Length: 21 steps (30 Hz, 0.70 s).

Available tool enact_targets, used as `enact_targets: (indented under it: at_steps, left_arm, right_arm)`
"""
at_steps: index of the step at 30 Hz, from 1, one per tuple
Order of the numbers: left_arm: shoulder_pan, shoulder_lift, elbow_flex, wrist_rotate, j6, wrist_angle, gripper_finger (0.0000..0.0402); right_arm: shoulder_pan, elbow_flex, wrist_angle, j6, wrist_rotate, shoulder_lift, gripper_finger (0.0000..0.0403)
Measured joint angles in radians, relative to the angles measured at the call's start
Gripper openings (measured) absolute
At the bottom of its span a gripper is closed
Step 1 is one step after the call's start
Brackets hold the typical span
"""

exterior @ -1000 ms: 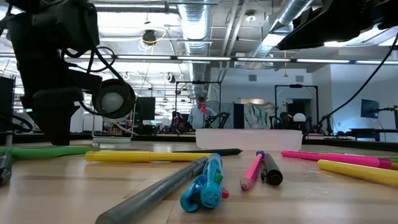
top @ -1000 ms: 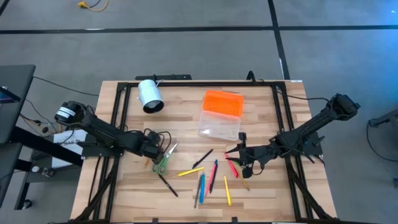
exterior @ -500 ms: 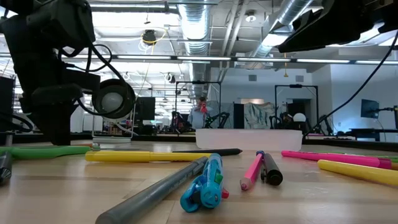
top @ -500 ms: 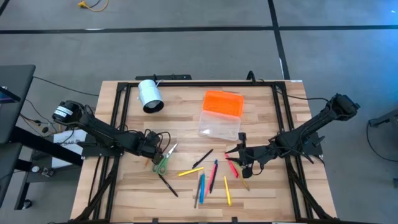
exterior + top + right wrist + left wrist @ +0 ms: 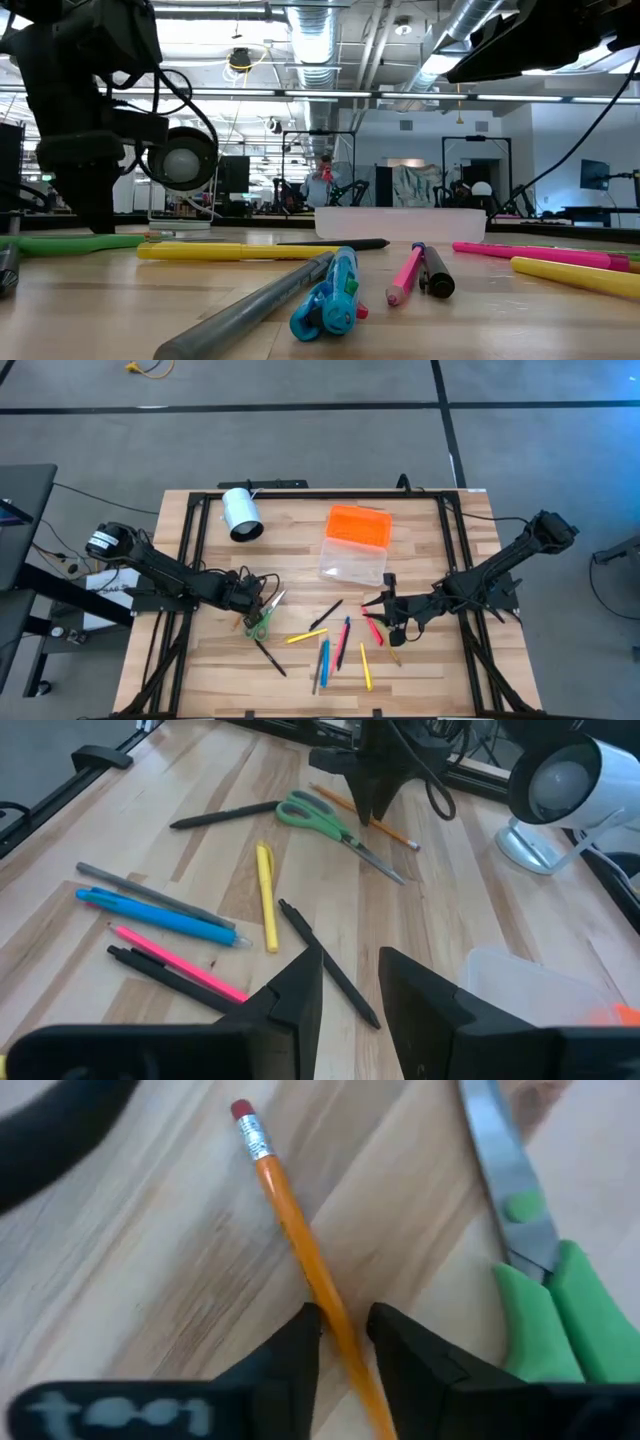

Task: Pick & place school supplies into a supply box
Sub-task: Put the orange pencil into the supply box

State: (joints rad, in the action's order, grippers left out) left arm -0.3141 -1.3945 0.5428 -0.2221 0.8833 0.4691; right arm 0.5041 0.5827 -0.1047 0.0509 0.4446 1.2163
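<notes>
An orange pencil [image 5: 290, 1220] with a red eraser lies flat on the wooden table [image 5: 200, 660], beside green-handled scissors [image 5: 262, 618]. My left gripper [image 5: 342, 1318] is low over the pencil, one fingertip on each side of its shaft, with only a narrow gap between them. Several pens lie mid-table, among them a yellow one [image 5: 305, 636], a blue one [image 5: 325, 660] and a pink one [image 5: 342, 645]. The supply box [image 5: 355, 543], clear with an orange lid, lies farther back. My right gripper [image 5: 386, 612] hovers open right of the pens, with nothing in it. My left gripper comes at the pencil's shaft [image 5: 325, 1295] from above, its fingers across the pencil. One fingertip [image 5: 305, 1330] lies right at the pencil's side, and a strip of wood shows before the other. I cannot tell whether it touches. The pencil lies flat on the table.
A white lamp stands on its base at the back left. A black metal frame [image 5: 190, 530] runs along the table's sides. A red pen [image 5: 374, 628] lies under my right gripper. There is bare wood at the near left.
My left gripper's wrist has shifted slightly in the low view while staying low over the pencil beside the scissors. The pencil, scissors and pens lie where they were.
</notes>
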Motion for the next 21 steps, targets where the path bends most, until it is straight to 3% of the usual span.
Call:
enact_targets:
  at_steps: [8, 21]
  left_arm:
    - [0.0, 0.001, 0.005, 0.035, -0.167, -0.002, 0.0008]
    - [0.019, 0.002, 0.006, 0.044, -0.334, -0.001, 0.0053]
  right_arm:
    - [-0.002, 0.0, 0.0, 0.0, 0.0, 0.0, 0.0098]
    - [-0.002, 0.001, -0.001, 0.001, 0.002, 0.0, 0.0098]
